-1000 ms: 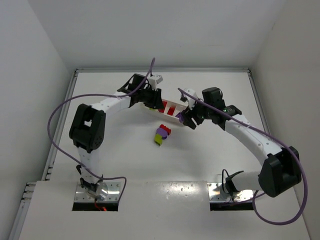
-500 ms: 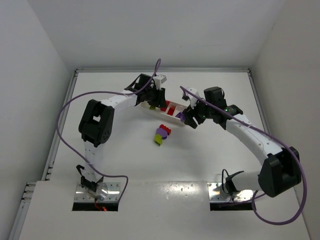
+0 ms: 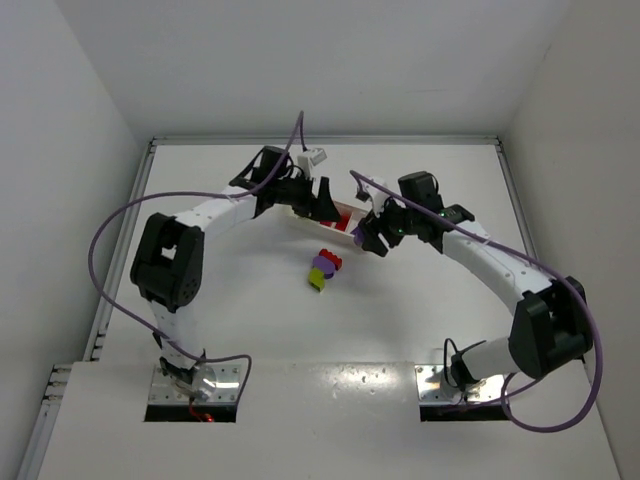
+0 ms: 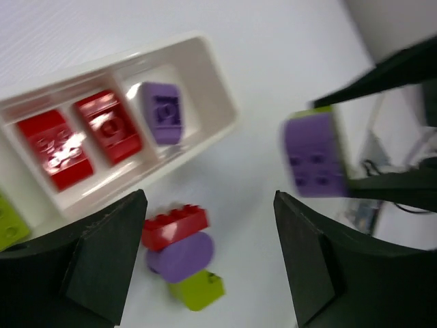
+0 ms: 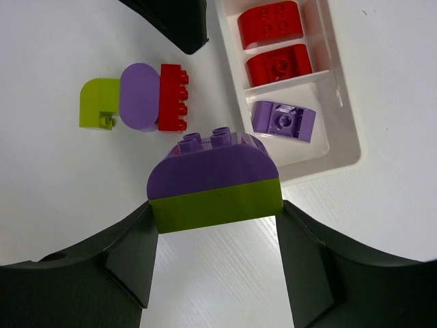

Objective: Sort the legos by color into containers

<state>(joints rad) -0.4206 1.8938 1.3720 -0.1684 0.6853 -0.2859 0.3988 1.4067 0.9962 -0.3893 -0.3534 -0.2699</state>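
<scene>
Between the right jaws: one two-colour brick, clamped; left jaws spread and empty.

Right gripper (image 5: 214, 219) is seen clenched on a stacked brick (image 5: 213, 181), purple half over yellow-green half, pinched by its sides between both fingers. Just beyond one fingertip the white tray (image 5: 341, 102) is noted. Two red bricks (image 5: 278, 65) lie in its middle compartment, and a single purple brick (image 5: 283, 121) lies in the end compartment nearest the jaws. Beyond the other fingertip, three loose pieces are laid touching in a row on the table (image 5: 54, 178): yellow-green piece (image 5: 99, 102), rounded purple piece (image 5: 138, 96), red stud brick (image 5: 173, 97). Left gripper (image 4: 209, 205) is seen released, fingers wide apart, nothing between them. That loose row is seen in the gap between them. The tray is seen past one finger, with a yellow-green brick (image 4: 8, 219) in its far compartment, cut off at the frame edge.
</scene>
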